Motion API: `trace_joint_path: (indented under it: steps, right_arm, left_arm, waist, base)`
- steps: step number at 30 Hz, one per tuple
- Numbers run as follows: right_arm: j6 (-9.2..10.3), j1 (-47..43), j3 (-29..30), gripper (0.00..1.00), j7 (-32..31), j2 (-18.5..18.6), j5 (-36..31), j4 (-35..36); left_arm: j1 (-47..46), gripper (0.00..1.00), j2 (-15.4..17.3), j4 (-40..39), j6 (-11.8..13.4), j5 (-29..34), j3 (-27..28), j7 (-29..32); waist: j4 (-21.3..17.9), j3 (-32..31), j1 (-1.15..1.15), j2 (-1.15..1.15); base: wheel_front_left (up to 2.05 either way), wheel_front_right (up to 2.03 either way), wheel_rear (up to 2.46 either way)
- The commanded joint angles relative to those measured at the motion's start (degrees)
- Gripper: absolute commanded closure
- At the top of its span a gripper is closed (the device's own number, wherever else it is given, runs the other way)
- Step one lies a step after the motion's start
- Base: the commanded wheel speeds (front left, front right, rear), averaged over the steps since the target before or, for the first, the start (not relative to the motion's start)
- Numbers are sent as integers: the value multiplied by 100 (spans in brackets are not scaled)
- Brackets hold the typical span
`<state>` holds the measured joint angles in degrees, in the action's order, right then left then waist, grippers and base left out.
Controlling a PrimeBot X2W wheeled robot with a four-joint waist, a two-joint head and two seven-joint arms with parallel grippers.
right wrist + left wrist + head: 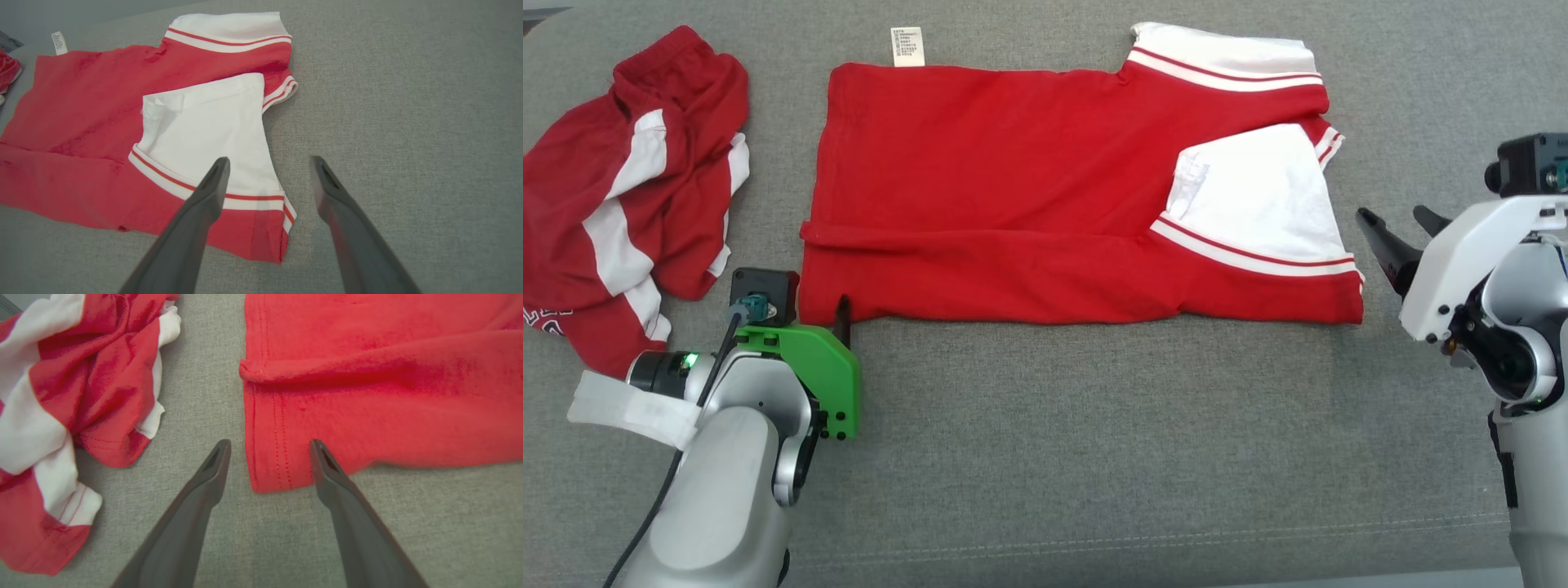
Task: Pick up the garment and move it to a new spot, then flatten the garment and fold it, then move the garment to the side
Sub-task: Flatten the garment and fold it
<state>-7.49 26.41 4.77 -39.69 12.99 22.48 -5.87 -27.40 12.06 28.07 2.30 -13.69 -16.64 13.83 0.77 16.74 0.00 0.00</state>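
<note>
1. Folded red-and-white garment [1013, 204] lies flat at the middle of the gray fabric surface [1094, 449].
2. Left gripper [269, 447] spread wide at its near-left corner, grasping nothing.
3. Right gripper [269, 163] likewise spread, empty, beside its right edge.
4. Crumpled second garment [629, 204] lies left.

Care tag [907, 46] at top edge of red garment [1013, 204]: printed lines too small to read. Crumpled shirt [686, 122] on left: bit of white lettering [543, 322], cut off, illegible
</note>
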Motion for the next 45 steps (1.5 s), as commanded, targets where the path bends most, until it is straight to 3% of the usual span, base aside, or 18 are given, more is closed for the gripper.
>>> trace_joint_path:
  steps: [1,10,17,27,28,29,30,31,33,34,35,45]
  right_arm:
    - [0,-211,84,0,-94,-88,-142,163]
    - [0,-613,270,0,-284,-584,-493,490]
    - [-1,-643,401,0,-276,-682,-1000,293]
    - [0,-817,392,0,-555,-858,-1004,-115]
    - [1,-856,391,0,-589,-874,-1025,-162]
    - [1,-883,419,2,-588,-889,-1038,-213]
    - [2,-894,429,11,-562,-899,-1054,-253]
    - [2,-894,440,42,-535,-914,-1070,-289]
    - [4,-866,475,74,-474,-942,-1035,-351]
    - [4,-849,481,91,-440,-954,-999,-377]
    - [4,-831,473,100,-408,-967,-971,-395]
    - [1,-728,550,100,-239,-979,-938,-391]
  left_arm:
    - [98,0,42,-36,48,17,-12,78]
    - [19,0,90,22,237,90,-62,215]
    - [-53,0,1,139,230,82,-171,233]
    - [-102,0,-18,335,227,-30,-215,341]
    - [-97,10,-10,373,228,-35,-218,369]
    - [-87,33,-11,406,214,-59,-218,392]
    - [-78,52,-13,421,210,-76,-219,397]
    - [-68,62,-17,430,204,-88,-225,396]
    - [-44,95,-42,448,178,-124,-241,403]
    - [-34,100,-56,449,168,-146,-245,399]
    - [-25,100,-65,451,166,-168,-249,406]
    - [155,100,-70,337,144,-334,-209,240]
  waist:
    - [-12,17,0,0]
    - [-100,201,0,0]
    - [-39,310,0,0]
    - [-5,321,0,0]
    - [-8,316,0,0]
    - [-13,310,0,0]
    - [-18,307,0,0]
    - [-25,308,0,0]
    - [-31,309,0,0]
    - [-32,308,0,0]
    - [-31,306,0,0]
    - [-6,123,0,0]
  base:
    - [0,0,0]
    - [0,0,0]
    - [0,0,0]
    - [0,0,0]
    - [0,0,0]
    - [0,0,0]
    - [0,0,0]
    - [0,0,0]
    - [0,0,0]
    - [0,0,0]
    - [0,0,0]
    - [0,0,0]
